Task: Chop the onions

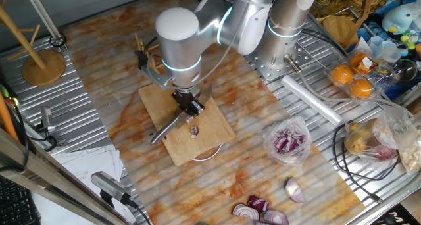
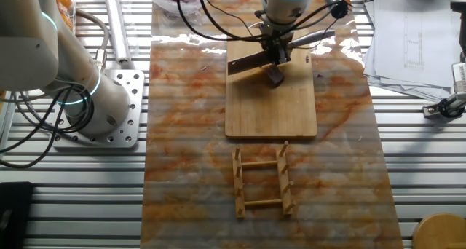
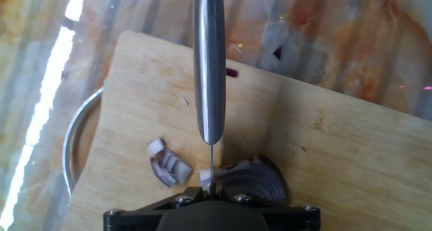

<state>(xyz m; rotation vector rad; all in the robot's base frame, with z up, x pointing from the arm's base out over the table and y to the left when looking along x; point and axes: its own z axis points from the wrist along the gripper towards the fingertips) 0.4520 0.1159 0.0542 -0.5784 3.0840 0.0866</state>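
My gripper (image 1: 189, 106) hangs over the wooden cutting board (image 1: 172, 100) and is shut on a steel knife (image 1: 164, 129). In the other fixed view the gripper (image 2: 275, 49) holds the knife (image 2: 247, 62) with the blade low over the board (image 2: 271, 111). One onion piece (image 1: 194, 130) lies just in front of the gripper; it also shows in the other fixed view (image 2: 274, 76). In the hand view the knife (image 3: 209, 62) runs up the middle. Its thin edge comes down between a small curled onion piece (image 3: 169, 165) on the left and a larger purple wedge (image 3: 253, 180) on the right. The fingertips are hidden.
A clear bag of chopped purple onion (image 1: 287, 141), a loose wedge (image 1: 295, 190) and glossy onion halves (image 1: 260, 210) lie toward the table's front right. A metal dish rim (image 3: 74, 143) shows under the board's edge. A wooden rack (image 2: 262, 182) lies beyond the board. Oranges (image 1: 352, 80) sit at the right.
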